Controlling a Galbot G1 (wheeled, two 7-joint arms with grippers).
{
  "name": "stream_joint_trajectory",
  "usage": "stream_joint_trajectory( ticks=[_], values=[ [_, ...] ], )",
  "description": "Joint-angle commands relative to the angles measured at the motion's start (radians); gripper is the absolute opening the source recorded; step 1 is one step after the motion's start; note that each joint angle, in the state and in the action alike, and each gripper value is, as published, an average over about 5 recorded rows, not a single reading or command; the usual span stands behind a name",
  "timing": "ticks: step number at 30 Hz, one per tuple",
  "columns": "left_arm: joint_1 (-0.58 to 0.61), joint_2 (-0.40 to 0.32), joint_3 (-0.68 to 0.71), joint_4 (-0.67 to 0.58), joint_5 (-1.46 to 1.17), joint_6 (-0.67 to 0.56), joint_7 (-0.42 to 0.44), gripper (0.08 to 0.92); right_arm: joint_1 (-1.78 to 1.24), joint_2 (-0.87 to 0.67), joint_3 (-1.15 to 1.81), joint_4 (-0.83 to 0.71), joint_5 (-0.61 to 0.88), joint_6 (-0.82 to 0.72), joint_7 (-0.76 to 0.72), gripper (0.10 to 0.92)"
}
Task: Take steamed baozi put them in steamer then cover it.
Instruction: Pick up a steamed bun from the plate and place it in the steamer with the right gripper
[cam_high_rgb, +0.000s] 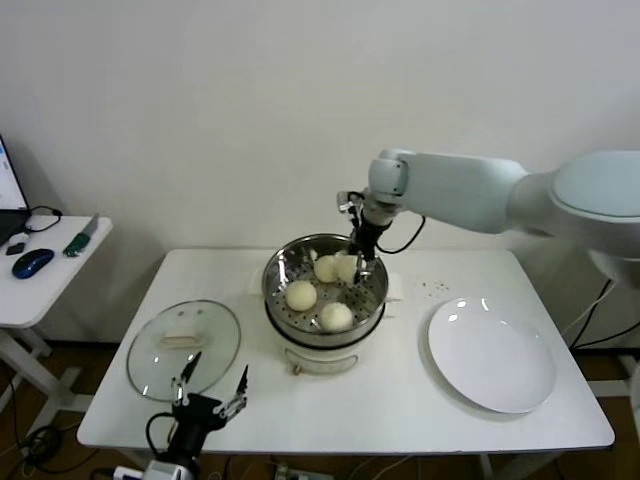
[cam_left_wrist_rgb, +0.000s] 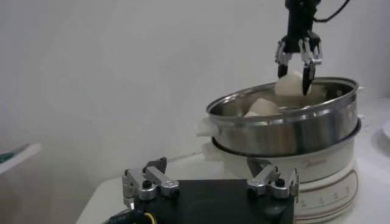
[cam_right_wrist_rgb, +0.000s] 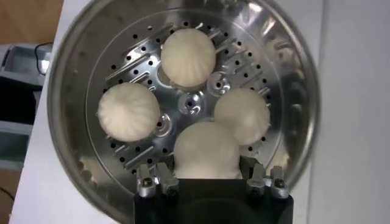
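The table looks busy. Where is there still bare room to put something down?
Bare tabletop runs along the near edge, between the lid and the plate, in front of the steamer. The far right corner behind the plate is bare too. The steamer holds four baozi.

A rectangular white table (cam_high_rgb: 400, 400) is seen bearing a white electric pot base (cam_high_rgb: 322, 358), a round clear glass lid (cam_high_rgb: 184, 347) and a flat white plate (cam_high_rgb: 492, 355).
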Motion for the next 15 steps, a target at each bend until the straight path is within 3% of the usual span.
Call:
stream_joint_trajectory(
  ticks=[1,12,15],
  values=[
    [-0.005,0.009,-0.005,0.001,-0.004,0.007,0.003,0.823,-0.077,0.073,-0.032,-0.061,-0.030,-0.002,0.000,0.687],
    [-0.008,0.015,-0.005,0.011,-0.004,0.006,0.002,0.823,-0.076,0.044,-0.021,-0.047,-0.062,-0.004,0.002,0.695],
    [-0.009,0.016,-0.005,0.011,-0.004,0.006,0.001,0.823,-0.074,0.038,-0.007,-0.042,-0.059,-0.013,0.004,0.729]
  ],
)
